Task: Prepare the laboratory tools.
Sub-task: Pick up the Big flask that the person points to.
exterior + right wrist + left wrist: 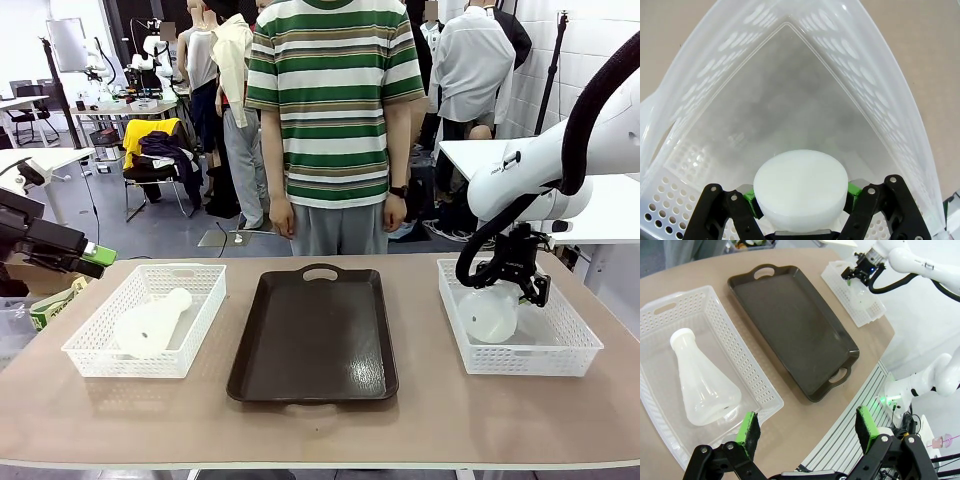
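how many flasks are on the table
2. One flask lies on its side in the left basket; the other flask is in the right basket, its neck clamped by the right gripper.

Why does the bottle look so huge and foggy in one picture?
In the right wrist view the wide lens sits behind the right claw, close on the flask, swelling it; its frosted plastic hazes the basket. In the front view it looks small.
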